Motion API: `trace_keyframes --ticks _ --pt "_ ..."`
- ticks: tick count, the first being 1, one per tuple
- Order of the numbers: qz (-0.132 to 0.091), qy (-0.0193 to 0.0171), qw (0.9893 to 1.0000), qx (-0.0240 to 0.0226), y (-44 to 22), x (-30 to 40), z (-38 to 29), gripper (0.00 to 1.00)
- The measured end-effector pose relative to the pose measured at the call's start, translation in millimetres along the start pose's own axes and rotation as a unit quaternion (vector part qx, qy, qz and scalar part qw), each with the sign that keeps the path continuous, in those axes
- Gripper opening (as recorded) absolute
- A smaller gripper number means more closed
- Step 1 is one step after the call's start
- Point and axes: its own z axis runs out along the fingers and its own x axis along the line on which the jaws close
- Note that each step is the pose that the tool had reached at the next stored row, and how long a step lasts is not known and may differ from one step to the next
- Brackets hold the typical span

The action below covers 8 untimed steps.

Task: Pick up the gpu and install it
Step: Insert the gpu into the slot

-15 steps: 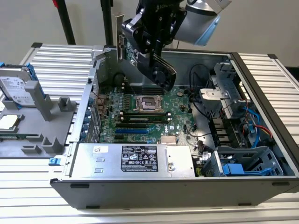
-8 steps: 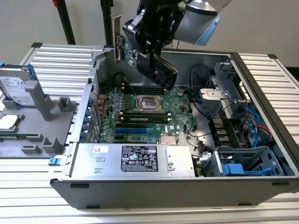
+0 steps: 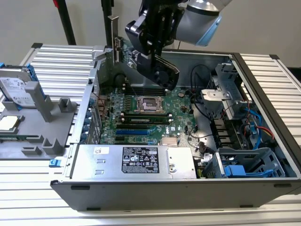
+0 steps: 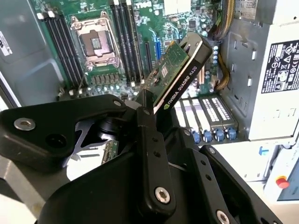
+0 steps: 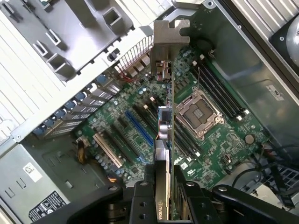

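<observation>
Black fingers (image 4: 149, 140) of my end effector (image 5: 164, 186): pressed together, pinching the gpu (image 4: 180, 70) by its plain end.

Held item, the gpu: green card with a black cooler, carried on edge in the air and reaching out past my fingertips. Its silver bracket (image 5: 164, 42) is at the far end. I judge the on-edge hold suits pressing it down into a slot, with the bracket toward the case's rear openings.

Directly beneath my end effector: motherboard (image 3: 181, 106), lying flat in the open case (image 3: 263, 80). The bare CPU socket (image 5: 198, 112) sits to one side of the card's line, and the long expansion slots, one a blue slot (image 5: 138, 130), to the other. The card touches none of them.

Farther off, along the case wall: power supply (image 3: 136, 160).

Outside the case, well apart from me: hard drive (image 3: 16, 89) in a grey fixture (image 3: 47, 108) on the ribbed worktop (image 3: 61, 61).
</observation>
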Motion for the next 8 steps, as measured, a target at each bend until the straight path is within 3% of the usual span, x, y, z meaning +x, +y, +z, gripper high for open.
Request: trace_keyframes --ticks 8 --pt "-0.042 0.0025 0.9991 -0.0006 0.0 0.0 0.0 0.0"
